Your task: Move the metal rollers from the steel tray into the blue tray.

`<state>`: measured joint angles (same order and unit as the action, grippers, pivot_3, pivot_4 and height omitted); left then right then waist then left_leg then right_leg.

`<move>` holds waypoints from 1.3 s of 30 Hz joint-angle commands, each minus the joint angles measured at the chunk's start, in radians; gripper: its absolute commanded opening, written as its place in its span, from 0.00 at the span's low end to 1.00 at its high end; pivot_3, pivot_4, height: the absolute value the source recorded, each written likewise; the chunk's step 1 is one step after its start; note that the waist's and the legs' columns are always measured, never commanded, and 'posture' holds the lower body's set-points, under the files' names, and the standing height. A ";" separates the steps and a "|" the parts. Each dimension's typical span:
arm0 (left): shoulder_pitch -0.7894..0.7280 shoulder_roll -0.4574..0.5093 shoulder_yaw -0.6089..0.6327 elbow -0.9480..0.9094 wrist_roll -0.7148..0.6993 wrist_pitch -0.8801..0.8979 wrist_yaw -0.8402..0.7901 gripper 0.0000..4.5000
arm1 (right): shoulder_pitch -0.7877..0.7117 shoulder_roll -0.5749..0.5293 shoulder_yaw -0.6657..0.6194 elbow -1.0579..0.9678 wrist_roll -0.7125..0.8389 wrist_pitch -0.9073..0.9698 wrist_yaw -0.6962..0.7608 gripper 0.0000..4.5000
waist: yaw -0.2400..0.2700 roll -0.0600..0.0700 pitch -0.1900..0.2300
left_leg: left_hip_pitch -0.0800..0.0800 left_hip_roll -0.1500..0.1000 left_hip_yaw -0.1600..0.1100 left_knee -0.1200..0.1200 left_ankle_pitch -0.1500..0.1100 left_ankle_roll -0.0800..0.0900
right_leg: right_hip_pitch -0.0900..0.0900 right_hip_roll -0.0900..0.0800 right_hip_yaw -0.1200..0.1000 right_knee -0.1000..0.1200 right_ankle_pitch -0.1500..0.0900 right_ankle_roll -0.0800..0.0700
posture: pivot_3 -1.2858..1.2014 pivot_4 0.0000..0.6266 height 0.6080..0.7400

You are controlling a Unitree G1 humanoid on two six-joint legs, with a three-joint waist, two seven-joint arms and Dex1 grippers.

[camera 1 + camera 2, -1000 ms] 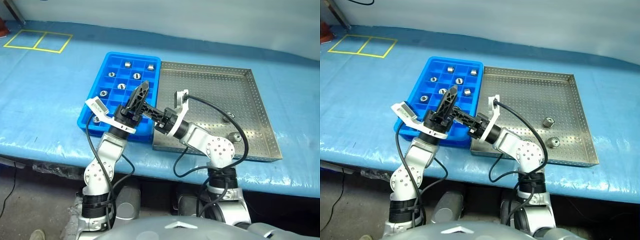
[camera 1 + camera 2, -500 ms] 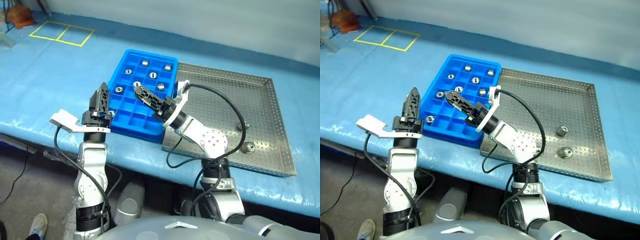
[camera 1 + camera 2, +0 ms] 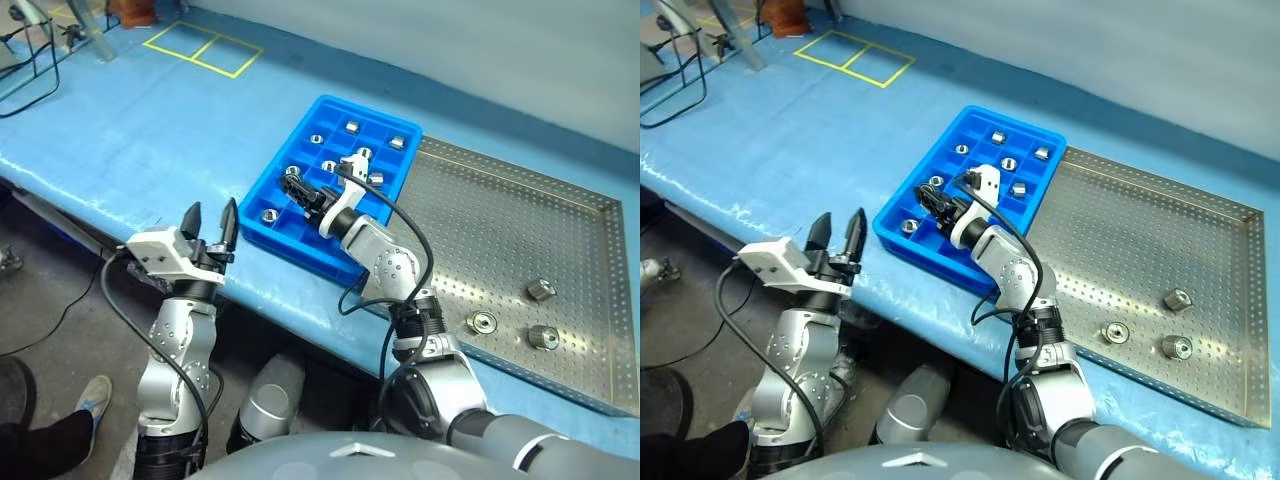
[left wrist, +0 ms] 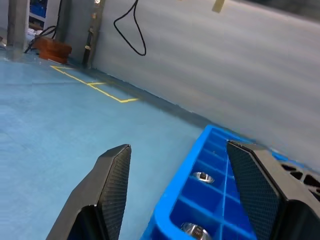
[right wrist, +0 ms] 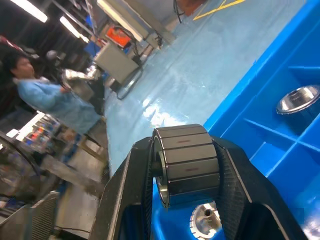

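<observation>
- Over the blue tray, the right gripper reached level, clamped on a metal roller.
- Beside the tray's near edge, the left gripper stood empty, fingers spread.

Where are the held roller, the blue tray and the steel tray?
held roller [image 5: 190,162]: right wrist view, its side face.
blue tray [image 3: 262,186]: left eye view, left rim.
steel tray [image 3: 480,225]: left eye view, perforated floor.

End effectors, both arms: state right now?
Left end effector: open, empty, off the table edge.
Right end effector: shut on a metal roller, over the blue tray.
</observation>
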<state>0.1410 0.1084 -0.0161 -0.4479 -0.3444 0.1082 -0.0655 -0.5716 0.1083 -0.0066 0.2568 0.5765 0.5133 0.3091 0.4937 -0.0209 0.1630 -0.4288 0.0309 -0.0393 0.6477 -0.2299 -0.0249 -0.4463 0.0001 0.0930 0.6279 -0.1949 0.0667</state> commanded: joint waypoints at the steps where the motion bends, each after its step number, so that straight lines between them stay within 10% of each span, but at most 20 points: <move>1: -0.010 0.045 0.004 -0.059 0.024 0.026 -0.040 0.74 | -0.019 -0.027 0.037 -0.006 -0.107 -0.075 -0.004 0.29 | 0.020 0.000 0.000 | 0.000 0.001 0.000 -0.001 0.000 -0.001 | 0.000 0.000 -0.001 0.000 0.000 0.000 | 0.76 0.24 1.00; 20: -0.035 0.123 0.036 -0.079 0.046 0.091 -0.119 0.74 | -0.025 -0.185 0.119 -0.045 -0.326 -0.068 0.063 0.29 | 0.056 0.002 -0.001 | 0.000 0.016 -0.008 -0.001 -0.005 -0.014 | -0.001 0.007 -0.023 0.002 -0.003 -0.013 | 0.75 0.24 1.00; 29: -0.100 0.099 0.041 -0.046 0.027 0.103 -0.138 0.74 | 0.013 -0.184 0.096 -0.109 -0.312 -0.070 0.076 0.93 | 0.050 0.002 -0.001 | 0.000 0.016 -0.008 -0.001 -0.005 -0.014 | -0.001 0.007 -0.024 0.003 -0.004 -0.014 | 0.71 0.24 1.00; 39: -0.254 0.093 -0.050 0.115 -0.010 0.118 -0.316 0.74 | 0.153 -0.274 -0.063 -0.330 -0.271 -0.035 0.017 0.93 | -0.028 0.006 -0.004 | 0.000 0.016 -0.009 0.003 -0.004 -0.014 | 0.001 0.007 -0.024 0.003 -0.004 -0.017 | 0.62 0.24 1.00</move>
<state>-0.0829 0.2070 -0.0490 -0.3416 -0.3445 0.2334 -0.3526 -0.4346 -0.1509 -0.0294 0.0027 0.2889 0.4713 0.3395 0.4660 -0.0145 0.1594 -0.4287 0.0464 -0.0480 0.6510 -0.2341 -0.0392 -0.4445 0.0075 0.0691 0.6308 -0.1984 0.0502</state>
